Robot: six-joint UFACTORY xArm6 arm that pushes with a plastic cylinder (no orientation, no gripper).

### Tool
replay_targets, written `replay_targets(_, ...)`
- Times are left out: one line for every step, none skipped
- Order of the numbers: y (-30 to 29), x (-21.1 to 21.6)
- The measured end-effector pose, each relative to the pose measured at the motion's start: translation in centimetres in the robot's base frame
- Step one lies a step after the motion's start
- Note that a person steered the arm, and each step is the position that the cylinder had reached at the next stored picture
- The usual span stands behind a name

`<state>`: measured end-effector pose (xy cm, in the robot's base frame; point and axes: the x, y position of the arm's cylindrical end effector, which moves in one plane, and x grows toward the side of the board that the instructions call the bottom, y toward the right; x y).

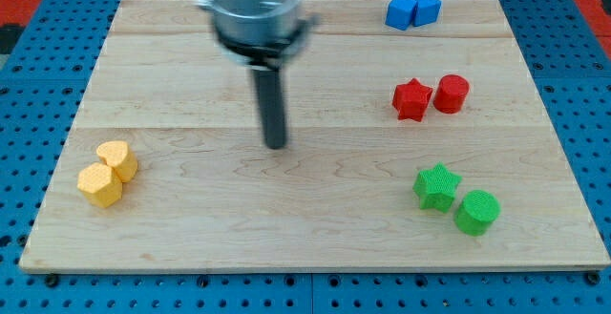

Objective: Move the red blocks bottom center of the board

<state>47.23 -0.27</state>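
A red star block (411, 100) and a red cylinder block (452, 94) sit touching side by side at the view's right, in the upper half of the wooden board (191, 238). My tip (275, 145) rests on the board near its middle, well to the left of the red star and a little lower in the view. It touches no block.
Two blue blocks (412, 10) sit at the top right edge. A green star (437, 186) and a green cylinder (476, 211) sit at the lower right. Two yellow blocks (107, 173) sit at the lower left. A blue pegboard (29, 85) surrounds the board.
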Motion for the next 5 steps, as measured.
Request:
replay_targets(7.8,-0.8)
replay_targets(18.3,-1.1)
replay_targets(22.8,-4.5)
replay_targets(22.4,-9.3)
replay_targets(18.4,-9.6)
